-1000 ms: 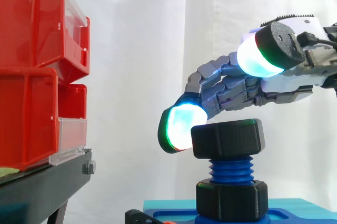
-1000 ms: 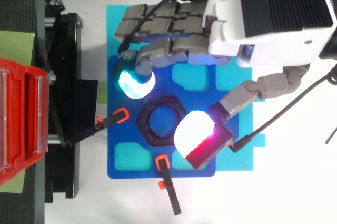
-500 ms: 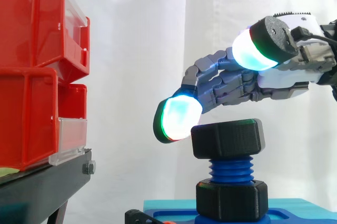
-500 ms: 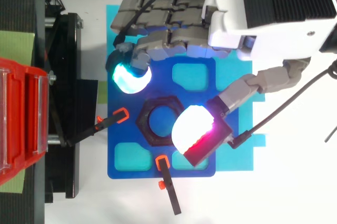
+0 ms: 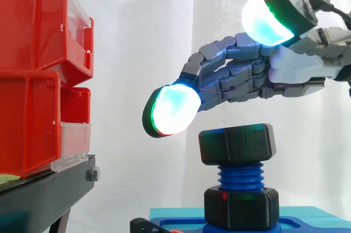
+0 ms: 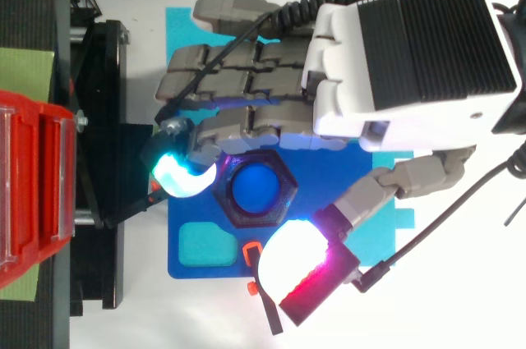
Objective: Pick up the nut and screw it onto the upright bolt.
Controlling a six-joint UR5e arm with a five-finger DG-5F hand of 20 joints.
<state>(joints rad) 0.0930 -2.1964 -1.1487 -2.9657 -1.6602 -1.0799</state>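
The robot hand [image 5: 293, 74] hangs above the work with its fingers [image 5: 230, 77] stretched out towards the left of the side view and only gently bent. It is open and holds nothing. One fingertip pad [image 5: 170, 109] glows white and cyan. It sits above and to the left of the nut, apart from it. The thumb pad [image 5: 269, 16] is raised high on the right and glows white and cyan with a green edge. From above, the thumb pad [image 6: 296, 263] shows white and red, near one side of the nut. The black hexagonal nut [image 5: 237, 143] sits level on top of the upright blue bolt [image 5: 240, 177], with several threads bare beneath it. From above, the bolt's blue end shows through the nut's [image 6: 226, 203] hole. A second black hexagonal piece [image 5: 241, 206] sits at the foot of the bolt on a blue base plate [image 6: 189, 263]. This plate lies on a light cyan sheet [image 6: 386, 230]. Small black clamps with orange tips [image 6: 255, 252] grip the plate's edges. To the left, well apart from the hand, two red bins are stacked on a black stand [image 5: 44, 197], an upper bin [image 5: 33, 24] and a lower bin [image 5: 27, 123]. The lower bin has a clear plastic front panel [image 5: 74, 145]. What the bins contain cannot be made out. A white curtain [image 5: 142, 35] hangs behind.
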